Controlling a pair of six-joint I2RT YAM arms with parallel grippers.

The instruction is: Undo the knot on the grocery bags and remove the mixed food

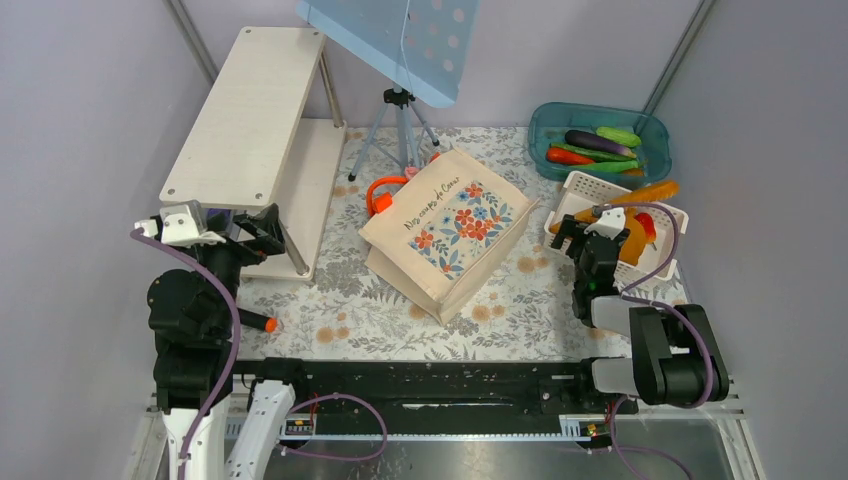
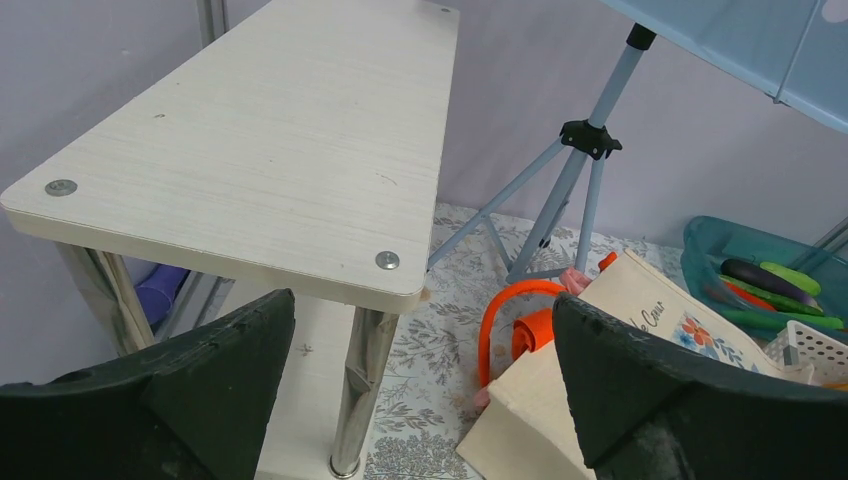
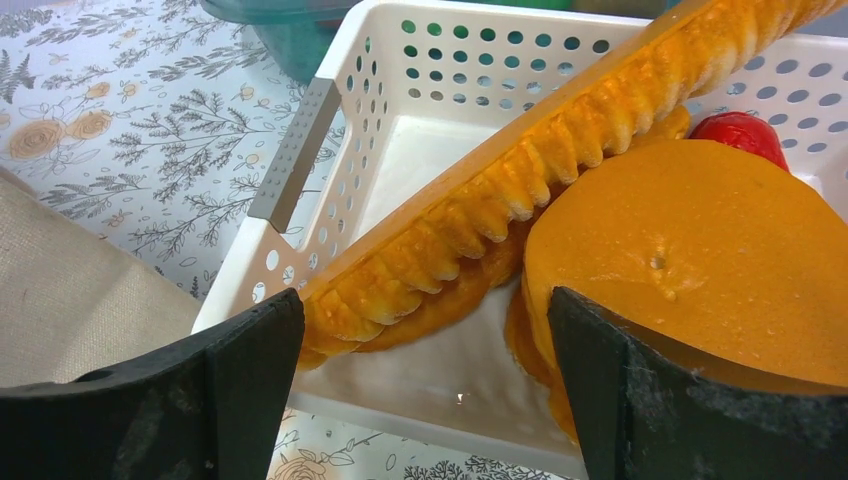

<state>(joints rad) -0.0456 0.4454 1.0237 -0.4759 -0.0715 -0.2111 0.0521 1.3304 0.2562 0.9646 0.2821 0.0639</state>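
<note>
On the left, the left gripper (image 1: 238,228) hangs with its jaws spread wide and nothing between them, raised level with the top of a pale wooden shelf unit (image 1: 250,110) that stands just ahead of it and to its left; from its own wrist view the shelf's top board fills the space beyond the fingers. Further to that gripper's right, near the middle of the floral tablecloth (image 1: 340,310), a stiff beige floral tote (image 1: 447,232) lies tipped on its side, its orange handles (image 1: 386,192) pointing away from the arms. A small scrap of pink (image 2: 574,281) shows at the tote's mouth in the left wrist view; this may be the grocery bag, probably still tucked inside the tote, though too little shows to be sure. The knot and the mixed food are not visible. On the right, the right gripper (image 1: 578,235) is likewise spread and empty, poised directly above a white perforated basket (image 3: 300,170) holding toy pastries, with a teal bin (image 1: 600,140) of toy vegetables beyond it. Both grippers sit clear of the tote, seemingly ready to begin.
</note>
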